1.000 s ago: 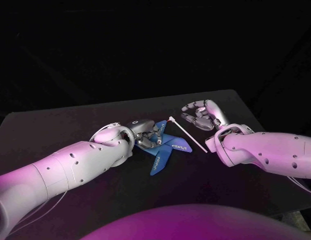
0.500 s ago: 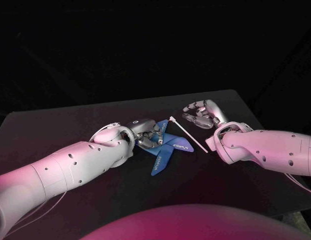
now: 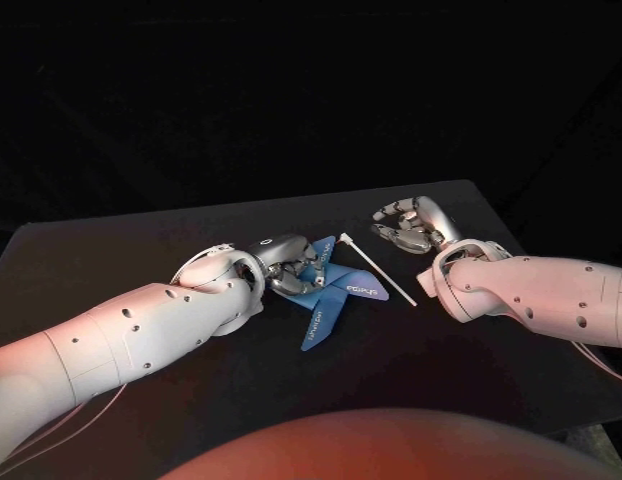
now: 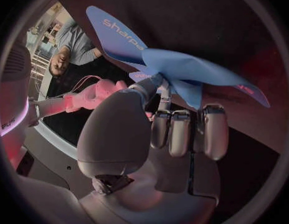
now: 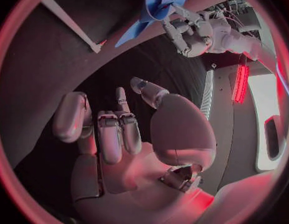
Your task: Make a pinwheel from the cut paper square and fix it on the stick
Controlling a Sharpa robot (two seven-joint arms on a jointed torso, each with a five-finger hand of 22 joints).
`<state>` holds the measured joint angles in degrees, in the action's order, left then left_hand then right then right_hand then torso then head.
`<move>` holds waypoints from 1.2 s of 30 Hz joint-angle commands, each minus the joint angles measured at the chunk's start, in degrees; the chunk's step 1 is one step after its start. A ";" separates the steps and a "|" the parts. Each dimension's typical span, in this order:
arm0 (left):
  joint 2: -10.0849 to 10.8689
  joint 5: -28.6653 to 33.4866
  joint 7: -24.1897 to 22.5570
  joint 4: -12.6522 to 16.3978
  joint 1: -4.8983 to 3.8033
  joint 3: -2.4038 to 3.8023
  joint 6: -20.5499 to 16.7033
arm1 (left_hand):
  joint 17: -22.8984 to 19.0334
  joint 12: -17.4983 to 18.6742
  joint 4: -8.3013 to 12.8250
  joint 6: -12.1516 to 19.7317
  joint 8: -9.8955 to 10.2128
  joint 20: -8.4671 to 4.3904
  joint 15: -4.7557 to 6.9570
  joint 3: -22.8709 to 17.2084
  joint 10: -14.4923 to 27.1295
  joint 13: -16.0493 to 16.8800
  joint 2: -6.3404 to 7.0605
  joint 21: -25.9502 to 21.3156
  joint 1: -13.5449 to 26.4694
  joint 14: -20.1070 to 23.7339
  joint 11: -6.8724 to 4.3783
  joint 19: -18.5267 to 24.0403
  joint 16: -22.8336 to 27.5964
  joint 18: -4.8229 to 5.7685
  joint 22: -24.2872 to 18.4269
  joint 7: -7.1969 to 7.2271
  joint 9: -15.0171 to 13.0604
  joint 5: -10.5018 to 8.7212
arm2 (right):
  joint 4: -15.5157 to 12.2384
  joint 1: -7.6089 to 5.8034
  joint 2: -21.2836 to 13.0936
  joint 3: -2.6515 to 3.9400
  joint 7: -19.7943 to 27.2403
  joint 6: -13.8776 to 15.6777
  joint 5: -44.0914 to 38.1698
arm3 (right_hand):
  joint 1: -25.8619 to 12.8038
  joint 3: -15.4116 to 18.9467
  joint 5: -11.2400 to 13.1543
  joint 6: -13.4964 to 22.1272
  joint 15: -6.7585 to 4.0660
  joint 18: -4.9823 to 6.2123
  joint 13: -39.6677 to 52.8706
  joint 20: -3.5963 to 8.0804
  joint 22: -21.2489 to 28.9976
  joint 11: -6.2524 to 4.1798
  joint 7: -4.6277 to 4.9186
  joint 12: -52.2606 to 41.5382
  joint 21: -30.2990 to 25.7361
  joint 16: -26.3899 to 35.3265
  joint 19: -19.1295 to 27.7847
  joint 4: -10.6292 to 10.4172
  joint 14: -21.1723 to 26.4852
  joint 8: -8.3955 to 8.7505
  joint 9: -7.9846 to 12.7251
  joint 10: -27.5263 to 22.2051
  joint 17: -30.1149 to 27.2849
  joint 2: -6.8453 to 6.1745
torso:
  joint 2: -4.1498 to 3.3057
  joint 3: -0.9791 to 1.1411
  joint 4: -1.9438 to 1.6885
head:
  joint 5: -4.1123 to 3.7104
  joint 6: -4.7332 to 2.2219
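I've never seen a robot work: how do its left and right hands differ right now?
The left hand pinches the blue paper pinwheel at its centre; the right hand holds nothing. The left hand's fingers are closed together on the paper; the right hand's are apart. Both are silver, on white arms, over the black table.

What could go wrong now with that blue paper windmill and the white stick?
The left hand pinches the blue paper only at its folded centre; if that pinch slips, the folds could spring open. The thin white stick lies flat on the table, so the empty right hand might push it away rather than lift it.
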<state>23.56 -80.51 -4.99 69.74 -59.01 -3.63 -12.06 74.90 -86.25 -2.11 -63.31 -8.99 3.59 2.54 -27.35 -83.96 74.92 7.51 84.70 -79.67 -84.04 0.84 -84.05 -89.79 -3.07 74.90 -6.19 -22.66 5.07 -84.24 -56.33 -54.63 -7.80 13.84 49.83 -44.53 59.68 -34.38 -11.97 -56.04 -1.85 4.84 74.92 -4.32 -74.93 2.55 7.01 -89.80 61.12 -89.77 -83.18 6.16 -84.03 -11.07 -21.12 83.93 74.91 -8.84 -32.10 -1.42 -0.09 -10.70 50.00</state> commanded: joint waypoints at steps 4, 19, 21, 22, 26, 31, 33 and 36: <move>2.15 3.00 0.44 3.22 -0.17 0.89 -0.61 | 15.10 -0.05 0.46 -2.20 -0.85 -0.04 0.23 0.05 -1.71 8.29 -0.56 0.30 0.01 -5.96 -0.40 -1.76 -0.21 1.11 7.88 1.64 -4.08 0.12 | 1.48 -0.62 0.06 0.03 0.82 -1.54 1.64 | 0.44 0.49 0.20 0.30 0.09 0.24 15.08 0.16 -7.51 -0.35 -0.09 -0.20 0.25 -0.23 0.27 0.05 -5.97 -0.20 -0.10 6.07 15.09 0.07 | 0.12 -0.02 -0.06 | 0.14 0.00; 6.77 9.02 1.39 7.62 -0.55 1.91 0.41 | 15.10 -0.05 0.48 -2.25 -0.90 -0.04 0.24 0.07 -1.71 8.28 -0.54 0.27 0.16 -5.96 -0.44 -1.74 -0.21 1.10 7.85 1.68 -4.14 0.09 | 5.21 -3.17 0.56 0.03 0.27 -7.56 5.85 | 0.40 0.79 0.29 0.45 0.13 0.22 15.08 0.16 -7.53 -0.31 -0.02 -0.20 0.31 -0.23 0.24 -0.16 -5.97 -0.12 -0.21 6.07 15.09 0.20 | 0.77 -0.48 -0.31 | 0.25 0.00; 7.35 10.14 1.51 8.07 -0.60 1.97 0.53 | 15.10 -0.03 0.48 -2.25 -0.90 -0.04 0.24 0.08 -1.68 8.24 -0.54 0.22 0.18 -5.96 -0.44 -1.70 -0.21 1.08 7.79 1.68 -4.15 0.08 | 6.06 -3.63 0.84 0.03 0.09 -9.31 6.58 | 0.40 0.79 0.29 0.45 0.13 0.22 15.08 0.16 -7.53 -0.31 -0.02 -0.20 0.31 -0.23 0.24 -0.16 -5.97 -0.12 -0.21 6.07 15.09 0.20 | 0.95 -0.60 -0.40 | 0.19 0.00; 7.60 10.80 1.55 8.26 -0.62 2.00 0.60 | 15.10 0.00 0.48 -2.24 -0.91 -0.05 0.25 0.09 -1.65 8.19 -0.53 0.21 0.24 -5.96 -0.45 -1.69 -0.21 1.08 7.77 1.70 -4.17 0.06 | 6.38 -3.83 0.96 0.03 0.01 -9.99 6.87 | 0.40 0.91 0.42 0.49 0.15 0.21 15.08 0.15 -7.53 -0.30 -0.02 -0.20 0.34 -0.23 0.22 -0.27 -5.97 -0.10 -0.26 6.07 15.09 0.31 | 1.01 -0.65 -0.46 | 0.19 0.00; 8.60 14.86 1.65 8.84 -0.71 2.08 1.04 | 15.10 0.02 0.48 -2.24 -0.91 -0.05 0.26 0.10 -1.63 8.16 -0.53 0.18 0.31 -5.96 -0.46 -1.67 -0.21 1.07 7.73 1.71 -4.19 0.04 | 7.13 -4.47 1.46 0.03 -0.45 -11.93 7.52 | 0.42 0.93 0.42 0.50 0.15 0.20 15.08 0.15 -7.54 -0.31 -0.02 -0.20 0.39 -0.23 0.21 -0.30 -5.97 -0.10 -0.28 6.07 15.09 0.36 | 1.20 -0.87 -0.64 | 0.40 0.00; 9.73 24.66 1.82 9.33 -0.74 2.10 2.34 | 15.10 0.07 0.47 -2.23 -0.91 -0.06 0.26 0.11 -1.57 8.07 -0.55 0.08 0.35 -5.96 -0.48 -1.59 -0.21 1.03 7.60 1.72 -4.20 0.04 | 7.82 -5.13 2.18 0.03 -1.60 -13.57 7.75 | 0.45 0.96 0.41 0.52 0.16 0.22 15.08 0.14 -7.51 -0.31 -0.02 -0.20 0.26 -0.23 0.23 -0.34 -5.97 -0.09 -0.31 6.07 15.09 0.45 | 1.25 -0.99 -0.62 | 0.52 0.00; 10.15 28.69 1.96 9.54 -0.74 2.10 2.76 | 15.10 0.14 0.46 -2.18 -0.91 -0.07 0.29 0.10 -1.49 7.96 -0.61 0.03 0.45 -5.96 -0.52 -1.55 -0.21 1.01 7.54 1.73 -4.23 0.09 | 8.11 -5.28 2.43 0.02 -2.04 -13.96 7.72 | 0.44 1.01 0.44 0.54 0.16 0.22 15.08 0.14 -7.51 -0.30 -0.01 -0.20 0.26 -0.23 0.23 -0.39 -5.97 -0.08 -0.33 6.07 15.09 0.47 | 1.34 -1.14 -0.71 | 0.34 0.00; 11.02 38.21 2.34 9.91 -0.74 2.10 3.79 | 15.10 0.31 0.45 -2.06 -0.90 -0.10 0.34 0.11 -1.27 7.65 -0.72 -0.21 0.66 -5.96 -0.60 -1.35 -0.21 0.92 7.22 1.77 -4.30 0.25 | 8.95 -5.49 3.04 0.02 -2.88 -14.82 7.63 | 0.41 1.13 0.52 0.58 0.17 0.24 15.08 0.13 -7.47 -0.28 0.00 -0.20 0.12 -0.23 0.26 -0.46 -5.97 -0.06 -0.36 6.07 15.09 0.48 | 1.50 -1.33 -0.77 | 0.17 0.00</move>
<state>34.37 -56.28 -3.24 79.33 -59.67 -1.59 -10.69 74.94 -86.25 -1.89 -63.42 -8.99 3.59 2.54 -27.11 -84.09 74.93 7.16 84.70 -79.22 -84.04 0.70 -84.05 -89.79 -3.06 74.94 -6.30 -22.66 4.90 -75.64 -61.74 -51.84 -7.80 12.59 38.44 -37.32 59.90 -33.67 -11.75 -56.04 -1.85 4.84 74.91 -4.32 -74.90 2.55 7.01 -89.80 61.34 -89.77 -83.18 5.75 -84.03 -11.07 -21.40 83.93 74.90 -8.61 -30.79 -2.51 -0.76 -10.39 50.00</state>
